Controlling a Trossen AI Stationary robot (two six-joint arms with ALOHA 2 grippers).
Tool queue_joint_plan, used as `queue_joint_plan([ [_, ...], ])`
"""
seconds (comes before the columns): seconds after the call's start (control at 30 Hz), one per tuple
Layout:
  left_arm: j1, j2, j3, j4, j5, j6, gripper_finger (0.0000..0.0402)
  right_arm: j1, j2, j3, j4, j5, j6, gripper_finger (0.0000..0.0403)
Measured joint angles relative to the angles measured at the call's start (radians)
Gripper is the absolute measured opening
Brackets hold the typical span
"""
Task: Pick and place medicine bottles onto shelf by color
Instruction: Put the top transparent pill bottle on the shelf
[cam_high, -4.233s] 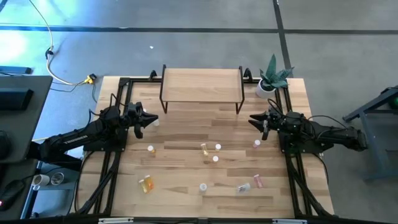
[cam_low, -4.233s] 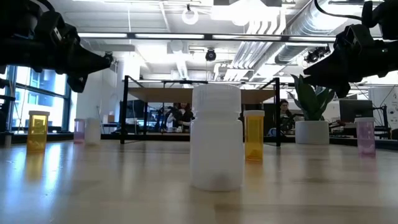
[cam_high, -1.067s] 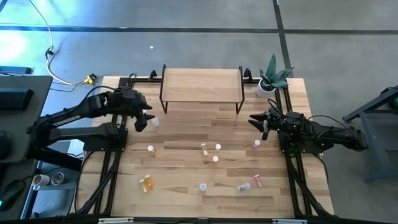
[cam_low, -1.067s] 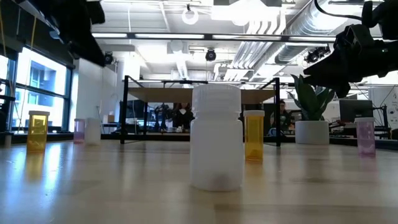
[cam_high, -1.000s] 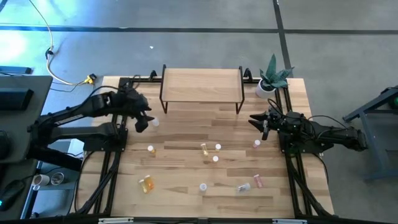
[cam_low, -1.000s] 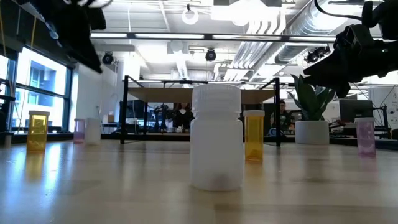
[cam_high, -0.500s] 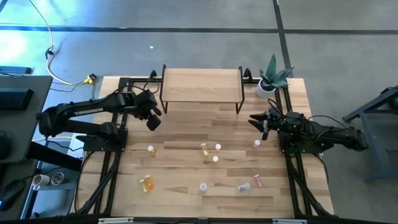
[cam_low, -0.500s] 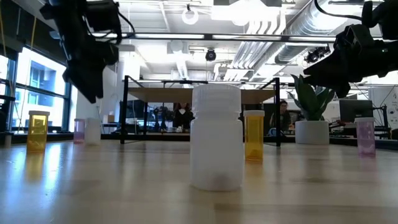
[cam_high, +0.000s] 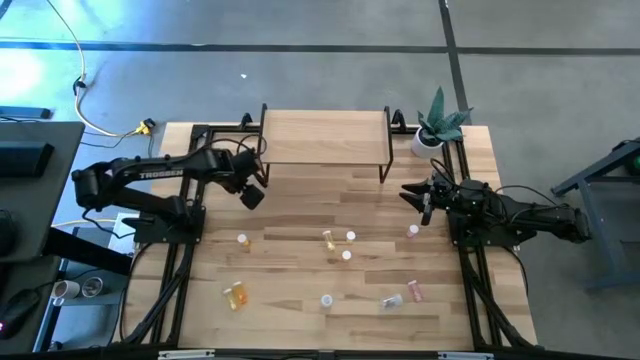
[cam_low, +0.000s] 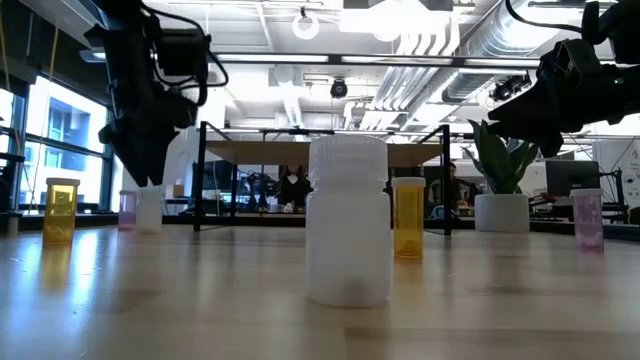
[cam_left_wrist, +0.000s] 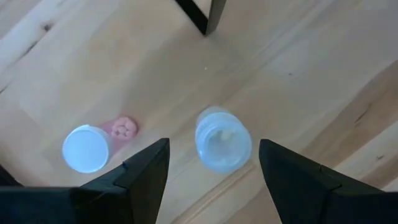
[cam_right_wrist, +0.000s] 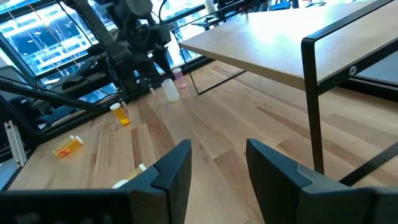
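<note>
The shelf (cam_high: 323, 134) stands at the far edge of the surface (cam_high: 300, 205), and its top board carries no bottle — by that evidence the sorting has not yet begun.

Left claw (cam_left_wrist: 211, 163): spread wide and empty, poised directly above a white bottle (cam_left_wrist: 223, 139) near the shelf's left front leg. A pink bottle (cam_left_wrist: 87, 148) with a white cap stands just beside the white one. Judged step: descent for the first pick; no contact is visible yet.

Right claw (cam_right_wrist: 217, 163): parted to a moderate gap, holding nothing, waiting over the right side of the surface near the shelf's right front leg.

Remaining stock on the surface:
- a white-capped bottle (cam_high: 242, 239) toward the left edge;
- a cluster of three near the centre, including an orange bottle (cam_high: 327, 238);
- a pink bottle (cam_high: 412, 232) toward the right edge;
- a yellow bottle (cam_high: 236, 294) lying on its side near the front-left corner;
- several more along the front edge.

All of these still need placing — the whole task lies ahead.
</note>
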Motion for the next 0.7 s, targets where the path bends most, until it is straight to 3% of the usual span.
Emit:
queue_joint_plan([
  [0.5,0.0,0.108,0.0,0.028,0.001,0.01,0.0236,0.0,0.0,0.0,0.0,0.0,0.0,0.0145],
  [0.7,0.0,0.109,0.0,0.033,0.008,0.027,0.02,0.0,0.0,0.0,0.0,0.0,0.0,0.0145],
])
